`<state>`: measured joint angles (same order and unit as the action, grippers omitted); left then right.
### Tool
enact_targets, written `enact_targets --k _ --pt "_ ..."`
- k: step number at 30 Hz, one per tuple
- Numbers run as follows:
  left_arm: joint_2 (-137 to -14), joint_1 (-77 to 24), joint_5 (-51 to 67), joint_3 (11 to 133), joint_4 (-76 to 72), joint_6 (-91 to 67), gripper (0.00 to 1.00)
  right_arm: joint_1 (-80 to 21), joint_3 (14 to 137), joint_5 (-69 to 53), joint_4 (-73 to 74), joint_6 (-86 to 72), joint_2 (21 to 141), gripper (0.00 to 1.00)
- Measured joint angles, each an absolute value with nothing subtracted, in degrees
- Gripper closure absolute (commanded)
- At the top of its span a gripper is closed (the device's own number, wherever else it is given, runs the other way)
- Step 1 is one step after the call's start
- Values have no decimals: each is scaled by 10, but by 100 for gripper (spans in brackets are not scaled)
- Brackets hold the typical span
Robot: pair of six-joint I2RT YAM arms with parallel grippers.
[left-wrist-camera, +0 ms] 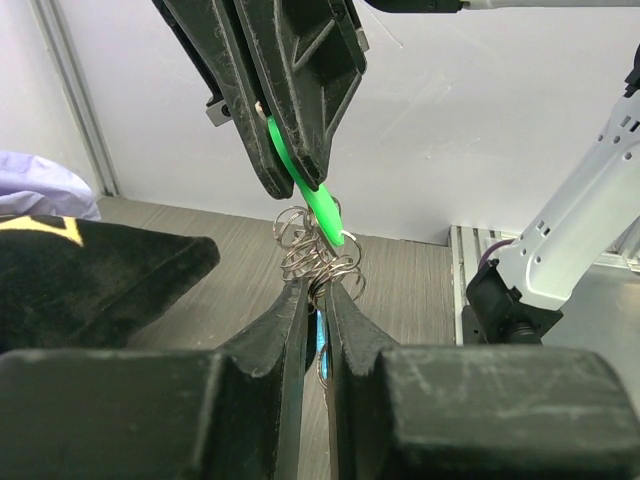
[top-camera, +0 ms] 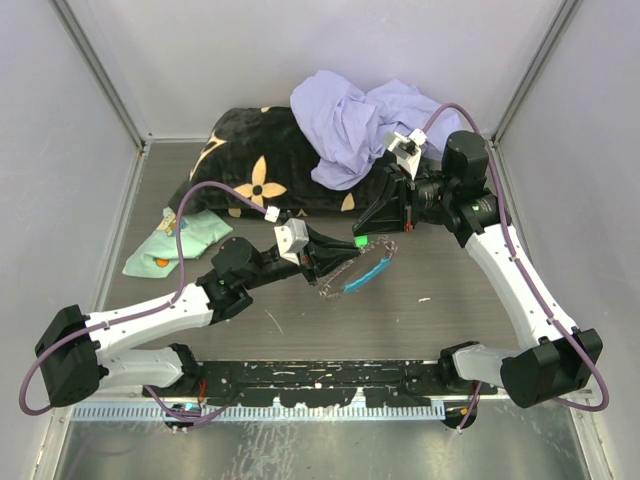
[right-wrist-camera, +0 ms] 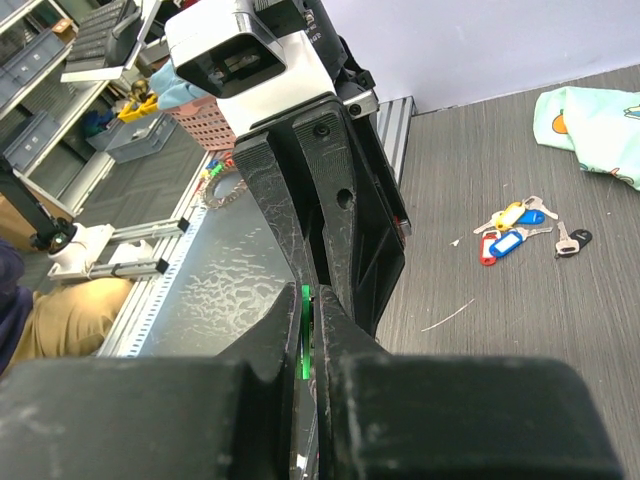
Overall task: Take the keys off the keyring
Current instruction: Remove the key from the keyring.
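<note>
Tabletop (top-camera: 450,300) sits below both end effectors. Right end effector (top-camera: 370,237) is pressed together on a tag. Left end effector (left-wrist-camera: 318,290), just under it, pinches the keyring (top-camera: 368,275), chain hanging beneath. Loose keys (right-wrist-camera: 515,225) lie close together. Tag belongs to green-tagged key (left-wrist-camera: 318,205). Likely best: keep left clamp firm, draw right steadily along the ring, no jerk.

A grey wood-grain desk (top-camera: 470,330) is boxed in by plain white walls (top-camera: 300,50) at its far edge and both sides, with slim metal posts (top-camera: 100,70) in the far corners. A slotted rail (top-camera: 300,411) lines the near edge, with sheet metal (top-camera: 320,455) in front of it. The light is soft and even. Past the near edge stand shelves (right-wrist-camera: 100,30) with grey bins (right-wrist-camera: 40,60) and a pink basket (right-wrist-camera: 205,125).
</note>
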<state>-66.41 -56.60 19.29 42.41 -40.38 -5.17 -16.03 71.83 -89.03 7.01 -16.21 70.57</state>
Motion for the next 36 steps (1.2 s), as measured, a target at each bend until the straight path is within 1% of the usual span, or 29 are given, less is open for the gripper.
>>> enact_targets --k 21,32,35,36 --pt "-664 -566 188 430 -395 -54 89 -160 718 -891 74 -157 705 99" --pt "-665 -566 187 432 -387 -55 99 -160 718 -891 75 -156 705 99" --pt "-666 -566 187 433 -387 -55 99 -160 718 -891 76 -155 705 99" --pt "-666 -566 188 433 -387 -56 96 -160 718 -891 76 -155 705 99"
